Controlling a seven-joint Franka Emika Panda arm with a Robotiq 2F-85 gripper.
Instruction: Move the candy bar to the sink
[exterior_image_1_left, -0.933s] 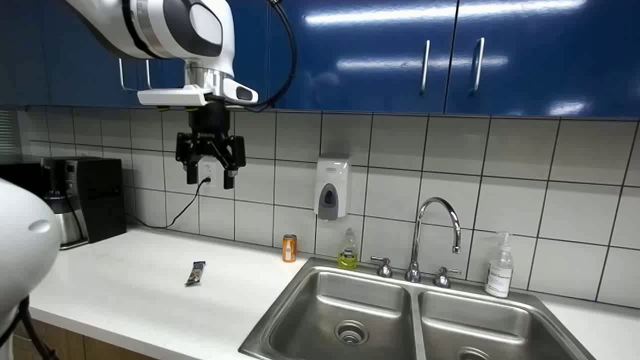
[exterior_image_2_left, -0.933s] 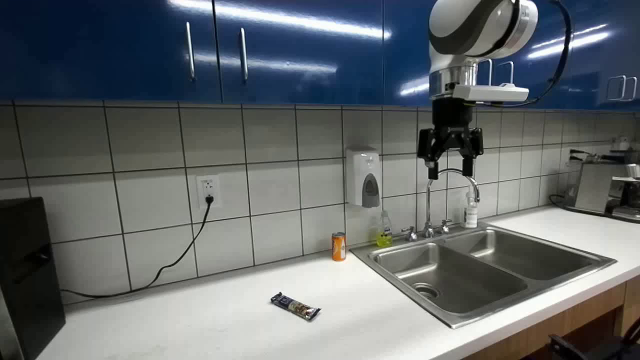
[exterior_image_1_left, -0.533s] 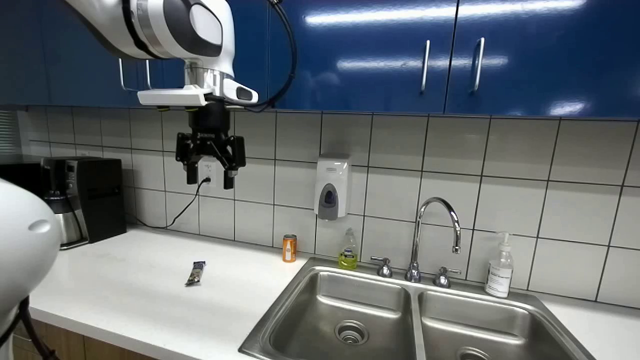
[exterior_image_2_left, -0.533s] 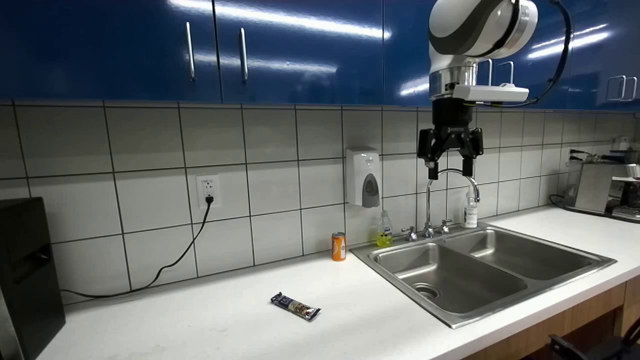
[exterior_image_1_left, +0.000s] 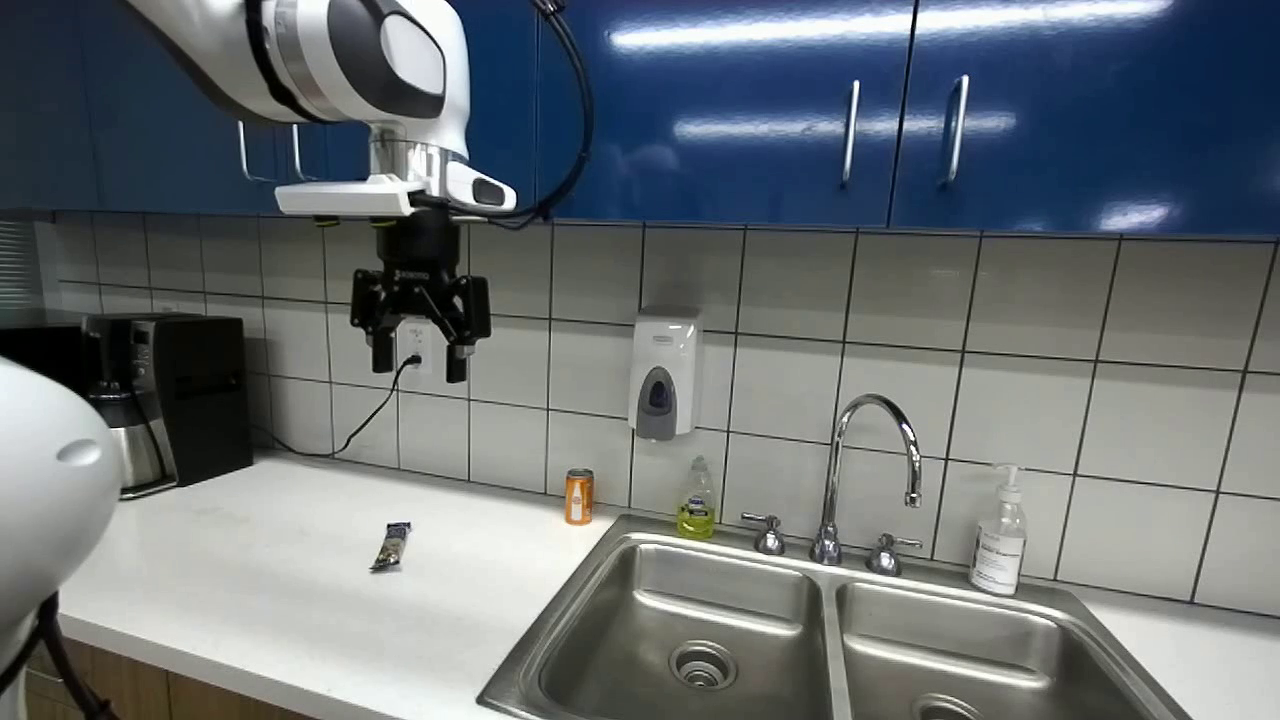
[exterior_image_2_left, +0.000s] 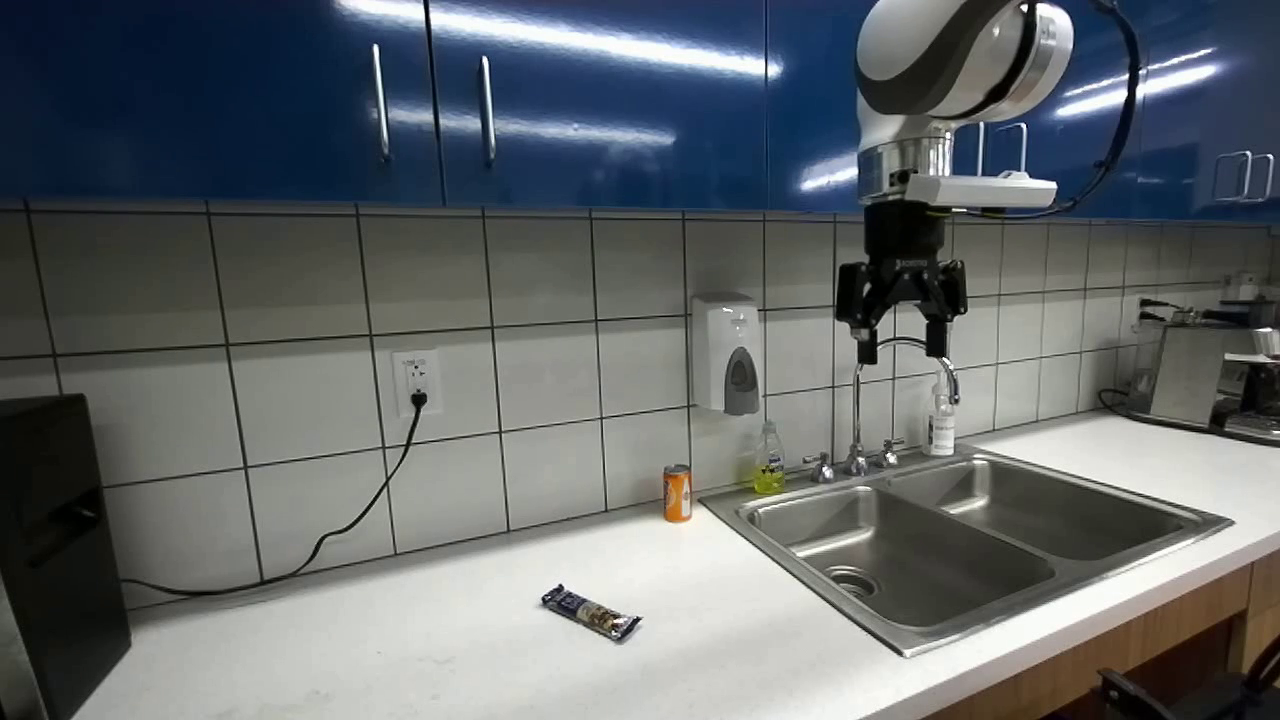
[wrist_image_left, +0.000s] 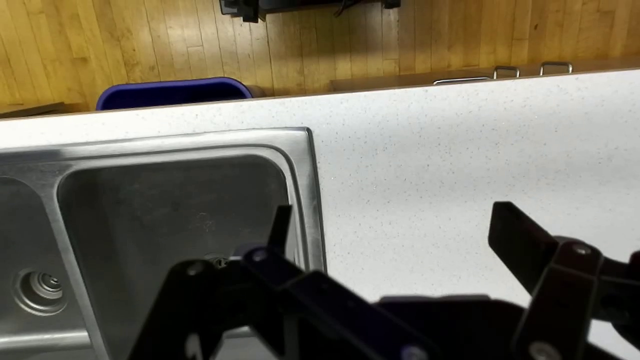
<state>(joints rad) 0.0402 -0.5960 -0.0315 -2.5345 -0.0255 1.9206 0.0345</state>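
The candy bar (exterior_image_1_left: 391, 547) is a small dark wrapped bar lying flat on the white counter, to one side of the sink. It also shows in an exterior view (exterior_image_2_left: 591, 613), and is out of sight in the wrist view. The steel sink (exterior_image_1_left: 833, 640) has two basins; it shows in an exterior view (exterior_image_2_left: 930, 570) and at the left of the wrist view (wrist_image_left: 175, 200). My gripper (exterior_image_1_left: 420, 362) is open and empty, pointing down, high above the counter. It shows in an exterior view (exterior_image_2_left: 902, 347). In the wrist view its fingers (wrist_image_left: 392, 215) are wide apart over the counter and sink edge.
An orange can (exterior_image_1_left: 579, 497) and a yellow soap bottle (exterior_image_1_left: 696, 505) stand along the back by the chrome faucet (exterior_image_1_left: 835, 480). A pump bottle (exterior_image_1_left: 999, 545) stands behind the sink. A black coffee maker (exterior_image_1_left: 195, 395) is at the counter's end. Blue cabinets (exterior_image_1_left: 720, 170) hang above.
The gripper has moved down very slightly. The candy bar and everything else have stayed in place.
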